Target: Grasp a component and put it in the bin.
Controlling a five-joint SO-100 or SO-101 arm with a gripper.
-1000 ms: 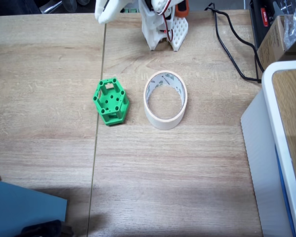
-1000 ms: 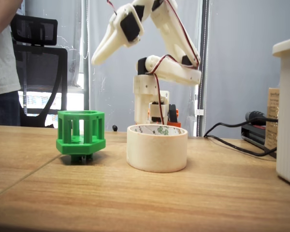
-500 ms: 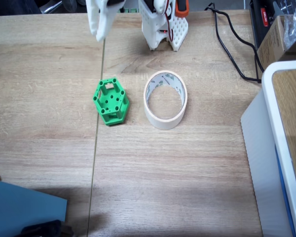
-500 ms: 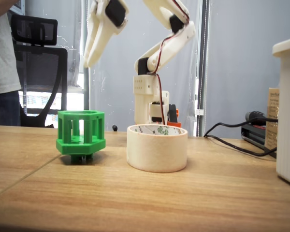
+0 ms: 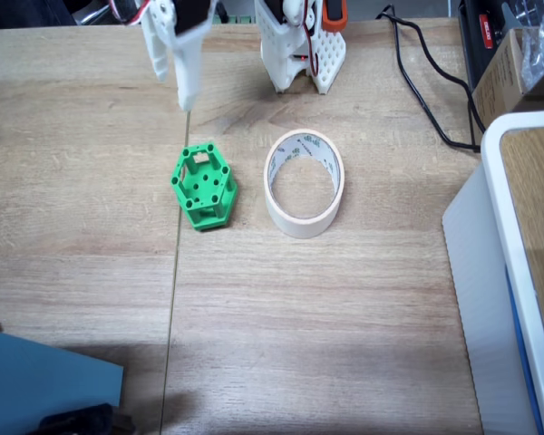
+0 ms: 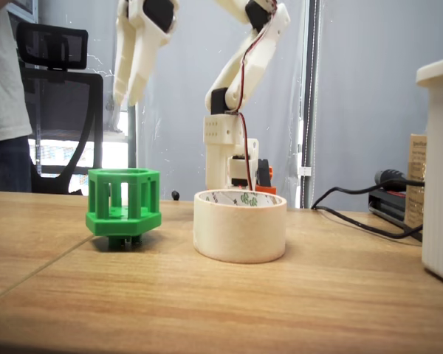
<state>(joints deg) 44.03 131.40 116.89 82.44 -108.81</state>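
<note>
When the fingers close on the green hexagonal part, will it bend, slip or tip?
The green part looks like rigid printed plastic, so it probably stays stiff. Its open sides suggest it is light. It stands upright on a small underside piece, so a sideways push may tip or slide it.

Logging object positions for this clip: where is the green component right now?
The green component stands on the wooden table, just left of the tape roll in both fixed views, apart from it, with the gripper above it.

A wooden table [image 5: 326,308] with a seam running down it bears a black cable [image 5: 417,82] at the top right — beside it stands a large white-edged box [image 5: 512,272]. A blue sheet [image 5: 36,385] lies at the lower left corner; a black office chair [image 6: 59,110] stands behind, beside a person [image 6: 4,103].
</note>
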